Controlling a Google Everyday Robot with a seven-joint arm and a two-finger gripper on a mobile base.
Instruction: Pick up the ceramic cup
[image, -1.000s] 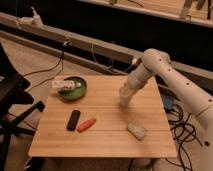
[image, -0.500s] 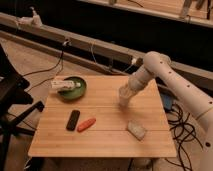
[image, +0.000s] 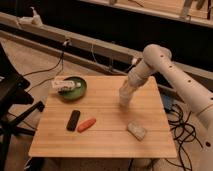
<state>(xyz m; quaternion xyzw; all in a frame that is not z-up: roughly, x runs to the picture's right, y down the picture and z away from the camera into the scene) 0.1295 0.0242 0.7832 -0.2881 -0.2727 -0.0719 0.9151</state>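
Note:
My gripper (image: 125, 96) hangs down from the white arm (image: 155, 57), which reaches in from the right. It sits over the right middle of the wooden table (image: 105, 142). A small whitish shape right at the gripper's tip looks like the ceramic cup (image: 125, 101), standing on the table. The gripper covers its top, and I cannot tell whether it is touching or gripping the cup.
A green bowl (image: 76, 93) with a white object (image: 62, 84) across it sits at the back left. A black bar (image: 73, 120) and an orange piece (image: 86, 125) lie front left. A pale crumpled item (image: 136, 130) lies front right. Cables run along the floor at the right.
The gripper stays at the same spot over the table. The arm's elbow has shifted slightly up and to the right.

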